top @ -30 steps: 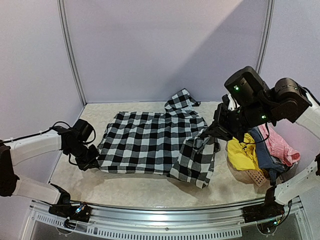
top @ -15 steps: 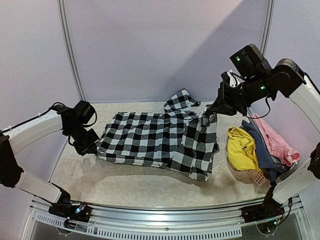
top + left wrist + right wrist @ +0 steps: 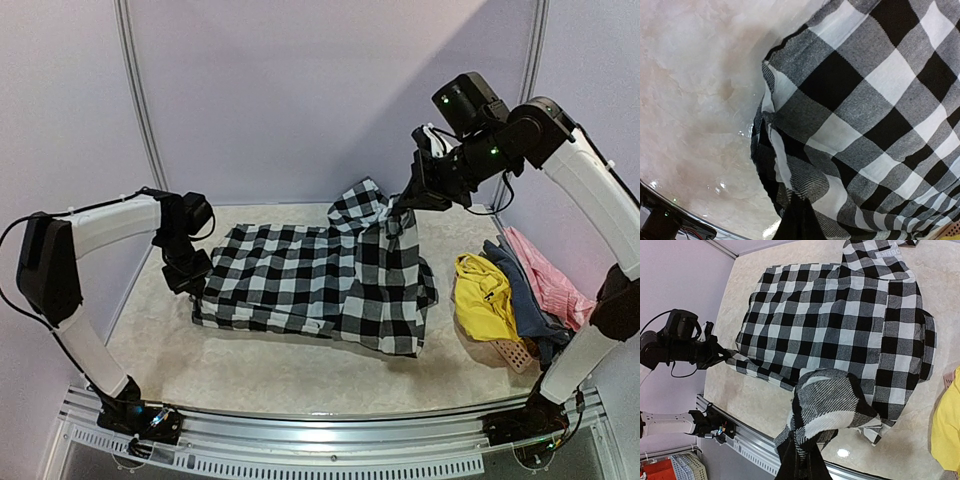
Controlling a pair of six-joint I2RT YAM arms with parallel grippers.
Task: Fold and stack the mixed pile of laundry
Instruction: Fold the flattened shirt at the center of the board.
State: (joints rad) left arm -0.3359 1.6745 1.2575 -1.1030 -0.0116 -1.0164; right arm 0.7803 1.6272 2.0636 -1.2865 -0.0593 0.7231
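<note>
The black-and-white checked shirt (image 3: 300, 275) lies spread across the middle of the table. My left gripper (image 3: 197, 283) is shut on its left edge and holds it just above the surface; in the left wrist view the cloth (image 3: 865, 100) bunches into the shut jaws (image 3: 800, 220). High at the back right, my right gripper (image 3: 405, 205) is shut on the shirt's right side, and that flap hangs from it. In the right wrist view, a fold of the shirt (image 3: 835, 405) drapes from the gripper (image 3: 802, 460). The rest of the laundry pile sits at the right: yellow (image 3: 482, 295), blue-grey (image 3: 520, 300) and pink (image 3: 550, 280) garments.
A salmon perforated basket (image 3: 510, 352) lies under the garments at the right. Pale walls close the back and sides. The metal rail (image 3: 320, 440) runs along the near edge, with bare table (image 3: 280, 370) in front of the shirt.
My right gripper has risen and swung back and left, lifting the shirt's right side off the table. My left gripper has moved up and back with the left edge.
</note>
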